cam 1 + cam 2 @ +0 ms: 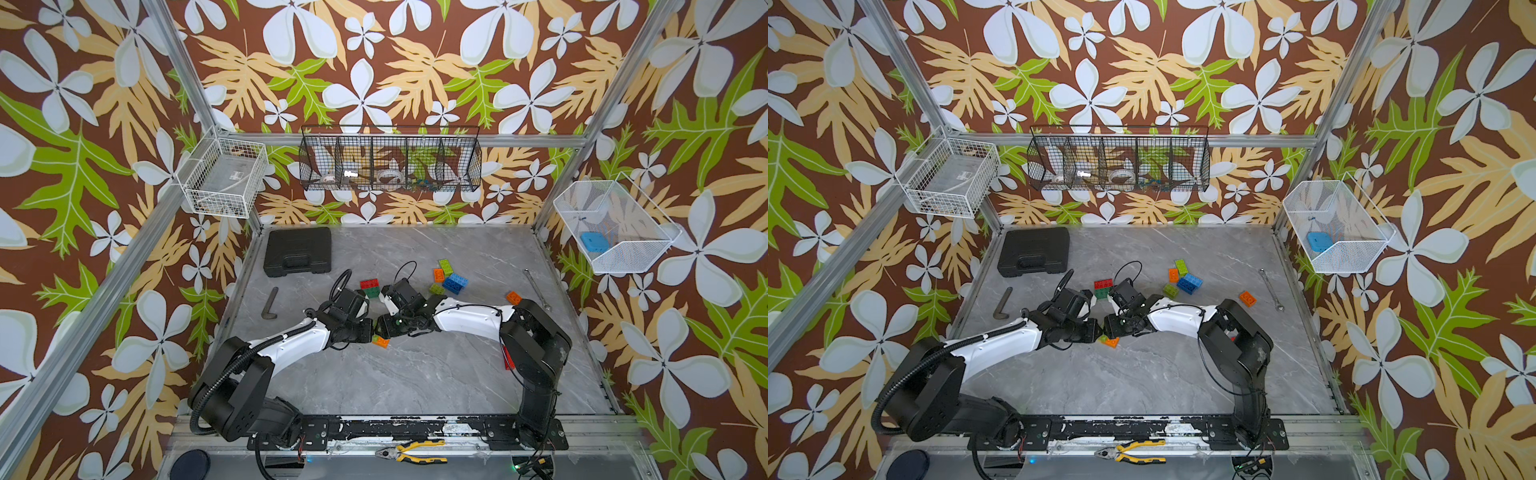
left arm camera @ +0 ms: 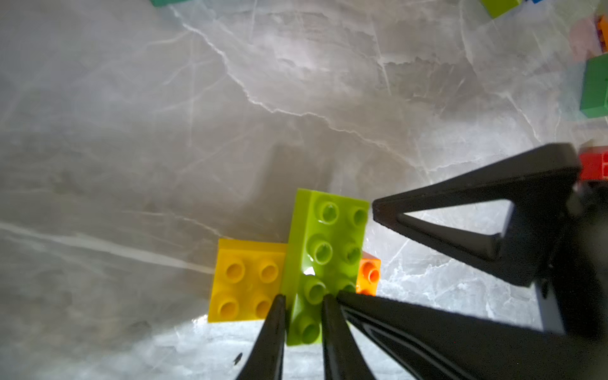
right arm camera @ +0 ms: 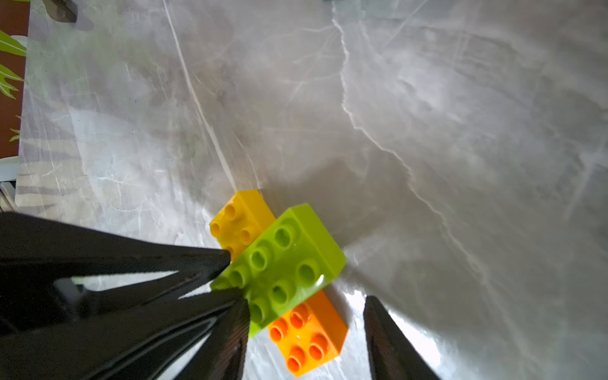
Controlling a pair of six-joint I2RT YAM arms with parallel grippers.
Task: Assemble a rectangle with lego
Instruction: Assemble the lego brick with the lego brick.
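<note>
The lime 2x4 brick (image 2: pixel 325 250) lies across a yellow brick (image 2: pixel 246 283) and an orange brick (image 3: pixel 309 332), mid-tabletop (image 1: pixel 415 374). Its long axis runs straight out from the left gripper (image 2: pixel 303 297), which is pinched narrow on its near end. The right gripper (image 3: pixel 306 301) stands wide astride it (gripping nothing, I judge).

From this stack in a top view:
- **12 o'clock:** one red brick (image 1: pixel 369 283) on one dark green brick (image 1: pixel 372 293).
- **1–2 o'clock:** two loose lime bricks (image 1: pixel 446 266), a second orange (image 1: pixel 438 274) and two blue bricks (image 1: pixel 455 283).
- **3 o'clock:** a third orange (image 1: pixel 514 297).
</note>
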